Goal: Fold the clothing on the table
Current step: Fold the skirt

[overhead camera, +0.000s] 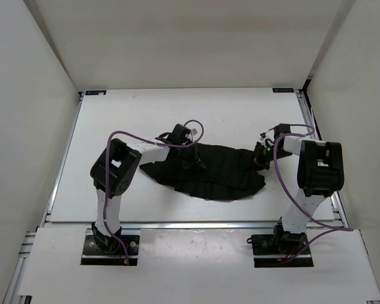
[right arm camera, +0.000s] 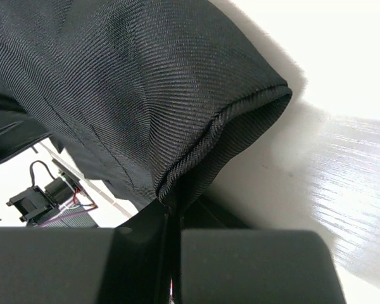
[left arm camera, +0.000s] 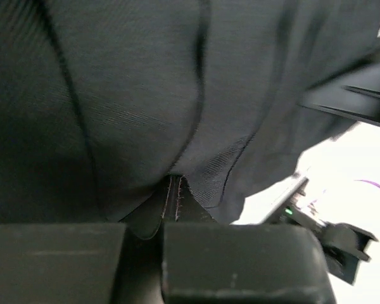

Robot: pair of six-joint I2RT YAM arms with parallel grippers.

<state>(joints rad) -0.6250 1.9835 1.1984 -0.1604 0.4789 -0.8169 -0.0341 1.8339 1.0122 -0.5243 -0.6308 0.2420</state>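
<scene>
The black pleated clothing (overhead camera: 209,171) lies spread across the middle of the white table (overhead camera: 133,120). My left gripper (overhead camera: 191,158) is at the cloth's middle, shut on a pinch of the fabric. In the left wrist view the clothing (left arm camera: 133,95) fills the frame and gathers into my left gripper (left arm camera: 172,202). My right gripper (overhead camera: 261,156) is at the cloth's right end, also shut on it. The right wrist view shows a folded hem of the clothing (right arm camera: 177,95) running down into my right gripper (right arm camera: 172,212).
White walls enclose the table on the left, back and right. An aluminium rail (overhead camera: 196,223) runs along the front edge by both arm bases. Purple cables loop over each arm. The right arm (left arm camera: 342,240) shows in the left wrist view.
</scene>
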